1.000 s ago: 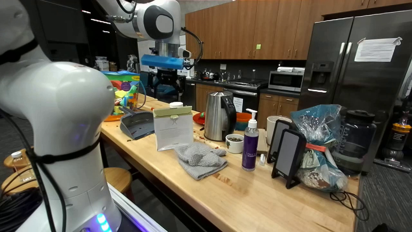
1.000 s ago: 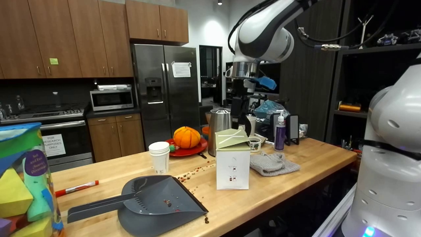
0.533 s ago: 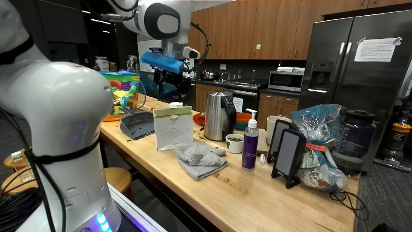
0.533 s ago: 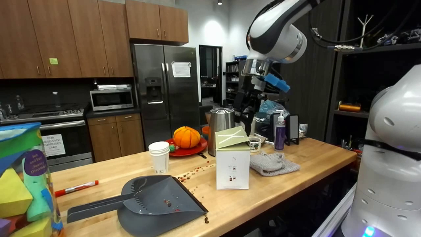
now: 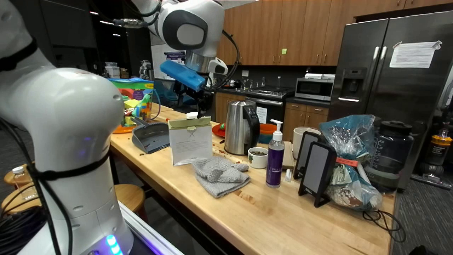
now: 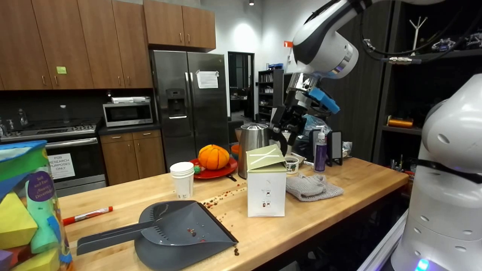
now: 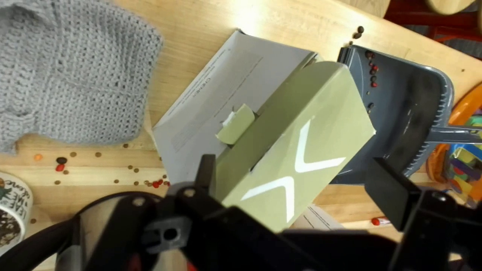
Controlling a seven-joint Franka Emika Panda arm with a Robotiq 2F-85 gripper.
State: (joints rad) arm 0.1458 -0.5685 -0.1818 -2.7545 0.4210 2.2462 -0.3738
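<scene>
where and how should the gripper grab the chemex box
From above, I'd pinch the Chemex box by its broad faces, just below the green lid. It stands upright and looks narrowest that way. The lid runs diagonally to the open fingers in the wrist view, so a wrist turn would likely help.

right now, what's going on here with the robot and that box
The robot's gripper is open close to the top of a white and green box, holding nothing; whether it touches the box is hard to tell. The box stands upright on the wooden table, between a gray dustpan and a gray cloth, near a steel kettle. Small red and brown bits lie scattered on the table.
</scene>
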